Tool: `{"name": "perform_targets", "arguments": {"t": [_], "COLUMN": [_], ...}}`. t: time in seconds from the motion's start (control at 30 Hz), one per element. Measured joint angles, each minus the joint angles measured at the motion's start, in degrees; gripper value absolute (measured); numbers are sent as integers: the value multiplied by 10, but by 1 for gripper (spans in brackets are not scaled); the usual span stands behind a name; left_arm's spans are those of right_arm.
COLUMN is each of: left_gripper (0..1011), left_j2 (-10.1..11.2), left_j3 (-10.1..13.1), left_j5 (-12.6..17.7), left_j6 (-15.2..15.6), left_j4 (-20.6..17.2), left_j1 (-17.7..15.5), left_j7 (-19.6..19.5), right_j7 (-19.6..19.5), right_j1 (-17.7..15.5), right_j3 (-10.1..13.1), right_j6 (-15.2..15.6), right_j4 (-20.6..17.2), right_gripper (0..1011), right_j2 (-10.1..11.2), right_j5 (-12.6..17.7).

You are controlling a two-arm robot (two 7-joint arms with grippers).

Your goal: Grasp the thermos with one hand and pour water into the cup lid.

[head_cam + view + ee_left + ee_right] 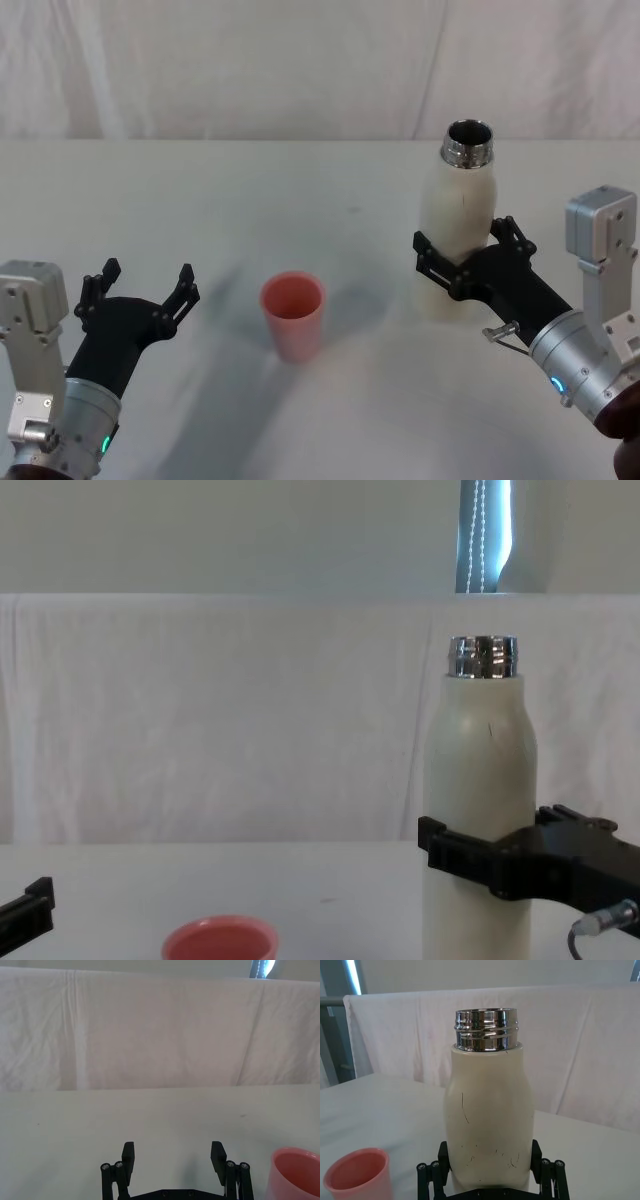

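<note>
The thermos (455, 205) is held upright and uncapped above the white table, right of centre; its cream body (487, 1105) is scuffed and its steel neck is bare. My right gripper (463, 238) is gripping the thermos's lower body, one finger pressed on each side (490, 1152). From the chest it crosses the bottle low down (480, 865). The salmon-pink cup lid (292, 312) stands upright to the thermos's left, also seen as the cup lid (357, 1175) (220, 942). My left gripper (145, 283) is open and holds nothing, left of the cup lid (297, 1172).
The table (330, 190) is smooth and white, and a white cloth backdrop (220, 710) hangs behind it. Bare tabletop lies between the cup lid and both grippers.
</note>
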Motion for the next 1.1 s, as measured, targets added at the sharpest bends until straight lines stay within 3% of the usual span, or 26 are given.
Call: {"name": "perform_targets", "arguments": {"t": [0.57,1.1], "left_gripper": [1001,1001], "left_j2": [0,0], "left_j3": [0,0], "left_j5": [0,0], "left_j6": [0,0], "left_j4": [0,0], "left_j1": [0,0], "left_j7": [0,0], "right_j7": [-12,-14], "right_j1": [29,45], "right_j3": [-13,-16], "right_j6": [-39,-53], "right_j4": [57,95], "right_gripper": [958,958], "right_j2": [-5,-18], "right_j5": [-4,0]}}
